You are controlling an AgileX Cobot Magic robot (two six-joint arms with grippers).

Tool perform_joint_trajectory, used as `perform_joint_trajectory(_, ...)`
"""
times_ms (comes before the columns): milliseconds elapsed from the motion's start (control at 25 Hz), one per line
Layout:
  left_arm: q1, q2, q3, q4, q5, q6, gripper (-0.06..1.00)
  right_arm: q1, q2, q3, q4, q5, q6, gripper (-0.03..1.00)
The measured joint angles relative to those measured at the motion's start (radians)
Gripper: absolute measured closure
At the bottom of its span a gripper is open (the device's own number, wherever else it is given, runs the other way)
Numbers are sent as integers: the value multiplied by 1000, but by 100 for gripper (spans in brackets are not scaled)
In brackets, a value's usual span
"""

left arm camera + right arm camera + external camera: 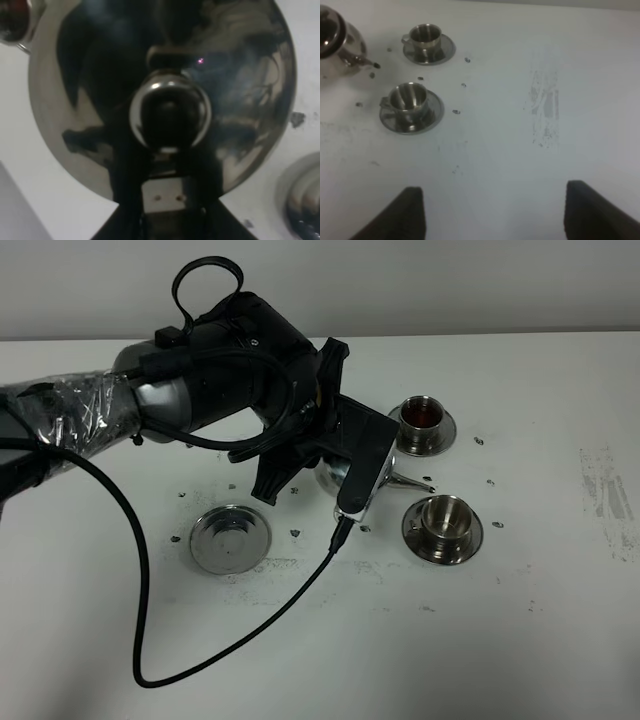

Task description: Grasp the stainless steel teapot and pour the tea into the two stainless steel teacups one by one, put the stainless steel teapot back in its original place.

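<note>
Your left gripper (165, 200) pinches the teapot (250, 110) and the far cup (421, 416) looks filled, so swing the spout (412, 481) over the near cup (443, 517).

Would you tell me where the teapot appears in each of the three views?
Exterior high: teapot at centre, mostly hidden under the arm.
Left wrist: seen from above, filling the frame.
Right wrist: in a corner, cut by the edge.
Shared landmark: the cups by its spout.

We record a white surface (560, 640), marked by scattered small dark specks (478, 441) and a scuffed grey patch (605, 495) near its right side; pale wall (450, 280) behind.
</note>
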Motion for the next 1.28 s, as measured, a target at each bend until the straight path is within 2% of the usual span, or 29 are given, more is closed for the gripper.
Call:
perform_joint_trajectory(520,-35,1,0,119,-24,1,75,0,0,0,0,0,0,37)
perform_joint_trajectory(1120,-51,33,0,245,-63,-45,75,0,0,0,0,0,0,37)
perform_joint_trajectory(1280,-58,33,0,256,-81,-45,75,0,0,0,0,0,-1,37)
